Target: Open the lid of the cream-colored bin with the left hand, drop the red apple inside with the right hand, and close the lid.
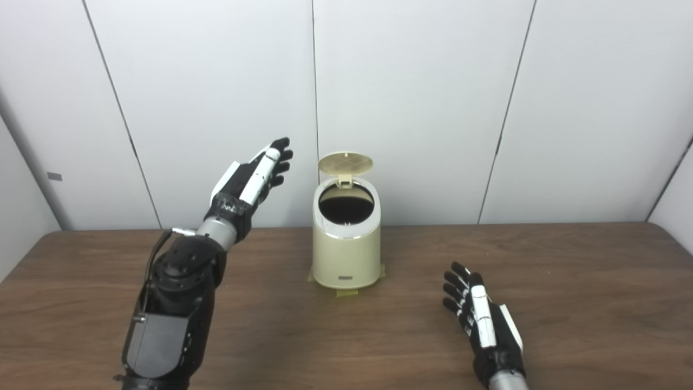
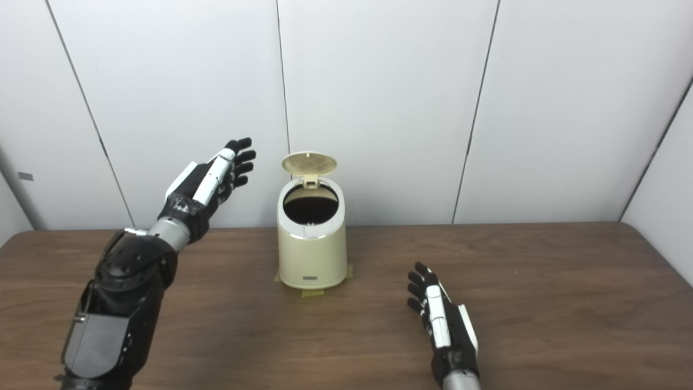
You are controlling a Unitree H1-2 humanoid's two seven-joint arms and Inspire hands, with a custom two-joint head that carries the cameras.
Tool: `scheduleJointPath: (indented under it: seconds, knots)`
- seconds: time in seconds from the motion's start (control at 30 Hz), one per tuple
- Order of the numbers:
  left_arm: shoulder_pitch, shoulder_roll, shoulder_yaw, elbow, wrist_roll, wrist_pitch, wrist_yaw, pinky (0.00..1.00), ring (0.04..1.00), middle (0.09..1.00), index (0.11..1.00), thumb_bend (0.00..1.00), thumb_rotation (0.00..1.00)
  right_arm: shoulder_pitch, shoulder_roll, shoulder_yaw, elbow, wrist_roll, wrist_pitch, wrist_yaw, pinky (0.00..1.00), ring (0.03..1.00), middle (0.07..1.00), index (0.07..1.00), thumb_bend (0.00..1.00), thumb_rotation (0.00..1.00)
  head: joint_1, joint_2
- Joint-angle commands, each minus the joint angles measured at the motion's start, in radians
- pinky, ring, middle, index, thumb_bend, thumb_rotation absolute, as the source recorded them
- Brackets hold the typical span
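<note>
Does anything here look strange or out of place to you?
Nothing is spilled or broken. Two small oddities: the cream bin sits on tape tabs sticking out from under its base, and its lid stands open with no apple in sight. Both the left hand and right hand are empty.

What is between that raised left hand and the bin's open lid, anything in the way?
Nothing visible. The left hand hangs in open air left of the lid, which stands upright over the bin. The gap is bare.

A brown wooden table [image 1: 568, 281] is seen before a wall of white panels [image 1: 411, 97], which are divided by dark seams.
</note>
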Motion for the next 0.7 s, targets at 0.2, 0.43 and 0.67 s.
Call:
scheduleJointPath:
  seconds: [0.2, 0.43, 0.67]
  knots:
    - [-0.099, 0.016, -0.020, 0.012, 0.026, -0.009, 0.005, 0.96, 0.953, 0.944, 0.960, 0.55, 0.95, -0.024, 0.003, 0.015, 0.009, -0.006, -0.061, -0.005, 0.91, 0.904, 0.888, 0.906, 0.53, 1.00, 0.016, 0.004]
    - [-0.159, 0.031, -0.050, 0.057, 0.065, -0.033, -0.003, 0.97, 0.952, 0.959, 0.955, 0.54, 1.00, -0.012, -0.020, 0.024, 0.001, 0.001, -0.053, 0.015, 0.91, 0.902, 0.889, 0.926, 0.52, 1.00, 0.031, 0.011]
    - [-0.228, 0.057, -0.094, 0.115, 0.097, -0.080, -0.034, 0.98, 0.973, 0.945, 0.966, 0.48, 1.00, -0.004, -0.022, 0.032, -0.023, -0.013, -0.024, 0.000, 0.94, 0.913, 0.864, 0.934, 0.52, 1.00, 0.037, 0.027]
